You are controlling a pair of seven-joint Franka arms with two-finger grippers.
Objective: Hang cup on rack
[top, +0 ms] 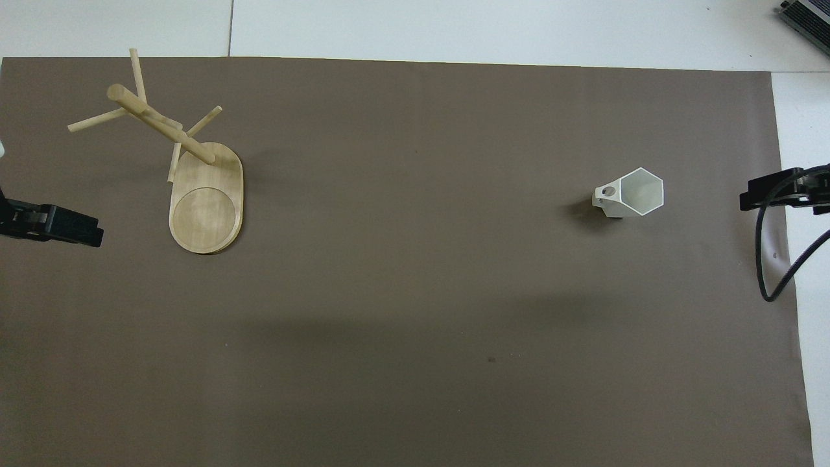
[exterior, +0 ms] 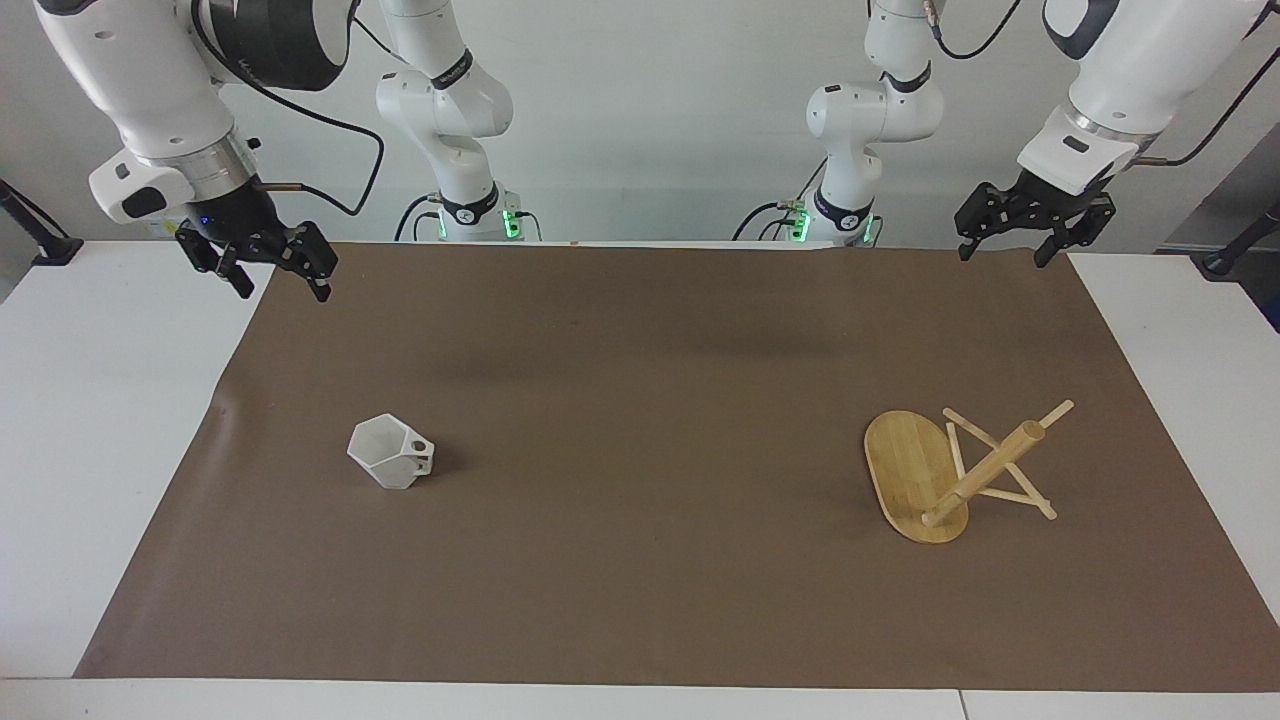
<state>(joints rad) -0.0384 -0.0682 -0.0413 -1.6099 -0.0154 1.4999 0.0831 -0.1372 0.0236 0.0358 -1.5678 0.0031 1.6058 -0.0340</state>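
Observation:
The white faceted cup [exterior: 392,452] [top: 632,193] stands upright on the brown mat toward the right arm's end, its pierced handle pointing at the rack. The bamboo rack [exterior: 915,470] [top: 206,207] stands on its oval base toward the left arm's end, about as far from the robots as the cup. Its post and crossing pegs are bare. My right gripper [exterior: 278,278] hangs open and empty over the mat's right end. My left gripper [exterior: 1005,252] hangs open and empty over the mat's left end. In the overhead view only dark fingers [top: 65,226] [top: 775,191] show at the edges.
The brown mat [exterior: 640,400] covers most of the white table [exterior: 90,420]. A black cable [top: 775,272] loops down beside the right gripper. A dark device [top: 807,16] sits at the table's farthest corner on the right arm's end.

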